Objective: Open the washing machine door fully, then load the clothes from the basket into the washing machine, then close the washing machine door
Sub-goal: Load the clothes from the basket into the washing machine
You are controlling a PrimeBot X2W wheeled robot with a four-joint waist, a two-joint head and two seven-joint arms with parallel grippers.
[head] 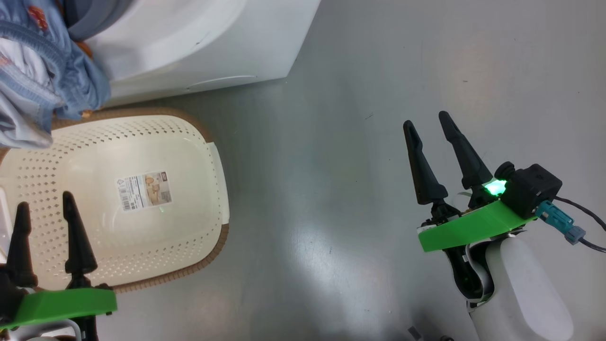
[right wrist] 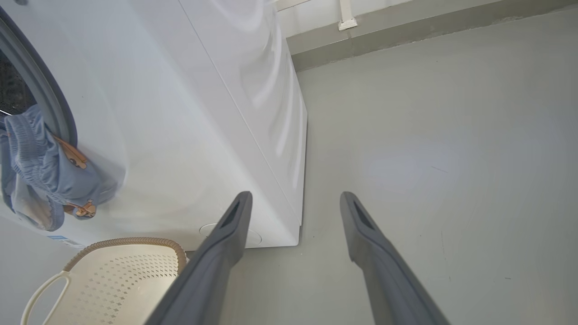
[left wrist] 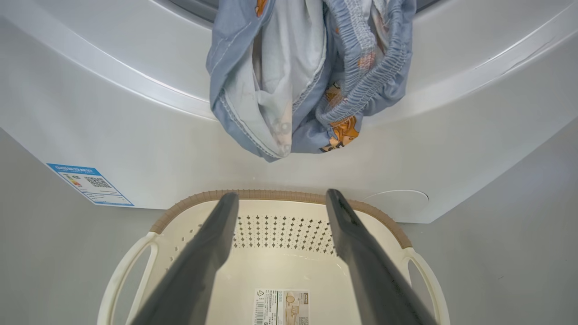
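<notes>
A smooth grey floor (head: pixel 341 156) spreads out, glossy with soft pale reflections (a few dark specks mark it). In the right wrist view it meets a pale wall (right wrist: pixel 311 22) with a darker base strip (right wrist: pixel 406 36) and a small white bracket (right wrist: pixel 347 20).

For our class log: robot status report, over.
Left end effector open, right end effector open, both empty. Basket empty. Clothes hang over washer lip, may block closing.

All three views bright, evenly lit from above; no hard shadows. Floor (head: pixel 331 227) glossy: pale glare patches in head view. Washer (right wrist: pixel 253 90) side carries streaky white reflections. Green lamp glows beside right claw (head: pixel 426 119). Wrist views bow straight lines: washer front curves in left wrist view. Fingers (left wrist: pixel 198 262) near lens slightly soft; clothes (left wrist: pixel 307 76) sharp.
</notes>
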